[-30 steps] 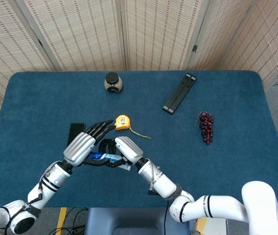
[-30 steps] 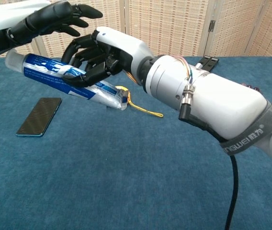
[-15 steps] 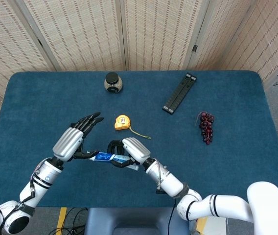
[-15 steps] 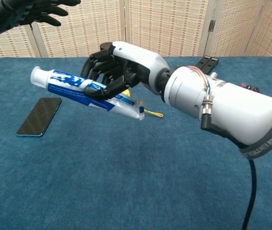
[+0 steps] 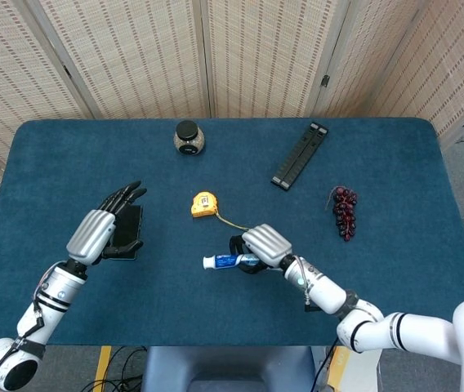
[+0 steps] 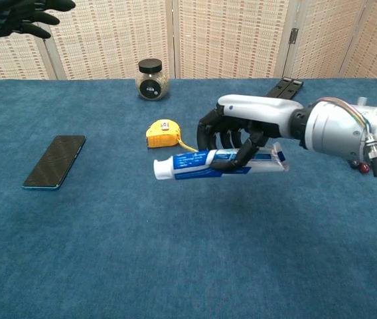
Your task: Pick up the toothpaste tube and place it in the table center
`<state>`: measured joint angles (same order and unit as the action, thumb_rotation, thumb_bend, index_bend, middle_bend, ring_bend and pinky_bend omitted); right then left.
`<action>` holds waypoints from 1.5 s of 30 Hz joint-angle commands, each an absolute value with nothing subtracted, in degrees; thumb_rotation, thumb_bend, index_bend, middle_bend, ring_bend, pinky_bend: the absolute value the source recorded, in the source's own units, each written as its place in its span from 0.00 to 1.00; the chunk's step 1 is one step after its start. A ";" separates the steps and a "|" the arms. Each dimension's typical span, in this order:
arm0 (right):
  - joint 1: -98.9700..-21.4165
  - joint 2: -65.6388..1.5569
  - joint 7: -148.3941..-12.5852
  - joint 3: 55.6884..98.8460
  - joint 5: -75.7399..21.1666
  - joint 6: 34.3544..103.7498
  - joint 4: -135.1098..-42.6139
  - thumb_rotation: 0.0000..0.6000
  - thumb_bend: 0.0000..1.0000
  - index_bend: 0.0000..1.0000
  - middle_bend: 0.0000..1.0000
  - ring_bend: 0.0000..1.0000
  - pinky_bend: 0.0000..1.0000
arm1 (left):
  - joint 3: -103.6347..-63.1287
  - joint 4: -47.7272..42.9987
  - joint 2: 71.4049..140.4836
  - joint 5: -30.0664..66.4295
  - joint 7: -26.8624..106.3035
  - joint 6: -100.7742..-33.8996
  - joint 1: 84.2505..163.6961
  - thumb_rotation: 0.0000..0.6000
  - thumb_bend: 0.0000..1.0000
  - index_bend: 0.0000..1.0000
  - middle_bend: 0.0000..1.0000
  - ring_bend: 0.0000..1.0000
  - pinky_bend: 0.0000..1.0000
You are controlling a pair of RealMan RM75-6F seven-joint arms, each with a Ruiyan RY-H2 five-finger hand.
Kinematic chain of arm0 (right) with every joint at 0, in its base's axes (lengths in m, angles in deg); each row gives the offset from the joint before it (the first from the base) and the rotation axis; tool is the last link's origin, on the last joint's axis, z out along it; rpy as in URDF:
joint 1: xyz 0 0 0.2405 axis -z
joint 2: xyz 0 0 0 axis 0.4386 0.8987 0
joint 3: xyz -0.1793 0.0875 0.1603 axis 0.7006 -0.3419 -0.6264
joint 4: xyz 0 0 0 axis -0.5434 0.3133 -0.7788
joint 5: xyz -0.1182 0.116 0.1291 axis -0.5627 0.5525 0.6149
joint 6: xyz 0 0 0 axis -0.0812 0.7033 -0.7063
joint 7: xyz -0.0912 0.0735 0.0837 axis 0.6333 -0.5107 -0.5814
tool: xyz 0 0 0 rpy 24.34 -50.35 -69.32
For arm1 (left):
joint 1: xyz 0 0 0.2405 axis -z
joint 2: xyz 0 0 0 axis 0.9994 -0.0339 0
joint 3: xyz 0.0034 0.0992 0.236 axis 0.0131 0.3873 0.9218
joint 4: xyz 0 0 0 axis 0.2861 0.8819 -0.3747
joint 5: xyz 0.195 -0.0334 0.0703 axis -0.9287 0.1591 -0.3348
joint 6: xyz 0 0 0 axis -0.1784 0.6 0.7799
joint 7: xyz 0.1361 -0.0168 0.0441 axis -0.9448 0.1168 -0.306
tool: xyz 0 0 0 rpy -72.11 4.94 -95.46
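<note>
Right hand (image 6: 238,136) fingers curled round toothpaste tube (image 6: 218,164), level above worktop (image 6: 175,266); moved rightward. Left hand (image 5: 101,233) fingers spread, holding nothing, pulled back.

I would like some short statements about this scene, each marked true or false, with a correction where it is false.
1. The right hand holds the toothpaste tube. True.
2. The tube lies flat on the table. False: it is held above it.
3. The left hand holds the phone. False: its fingers are spread and it holds nothing.
4. The yellow tape measure lies between the jar and the tube. True.
5. The tube's cap points toward the phone's side. True.
</note>
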<state>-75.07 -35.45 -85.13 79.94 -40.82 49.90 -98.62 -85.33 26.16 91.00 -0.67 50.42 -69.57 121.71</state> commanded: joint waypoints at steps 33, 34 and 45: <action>-64.92 -17.54 -81.84 82.08 -42.41 63.00 -104.02 1.00 0.46 0.17 0.32 0.25 0.30 | -86.28 21.25 88.12 5.16 48.19 -73.31 116.38 0.90 0.00 0.00 0.00 0.00 0.13; -63.67 -16.11 -81.52 82.30 -42.11 64.31 -105.16 1.00 0.46 0.19 0.33 0.26 0.30 | -86.28 20.99 87.86 5.63 47.67 -73.69 115.95 0.96 0.00 0.00 0.00 0.00 0.13; -49.15 -7.67 -84.37 86.11 -43.99 79.86 -109.13 1.00 0.34 0.22 0.30 0.26 0.30 | -85.41 18.95 86.11 10.32 45.72 -78.40 109.57 1.00 0.00 0.00 0.00 0.00 0.13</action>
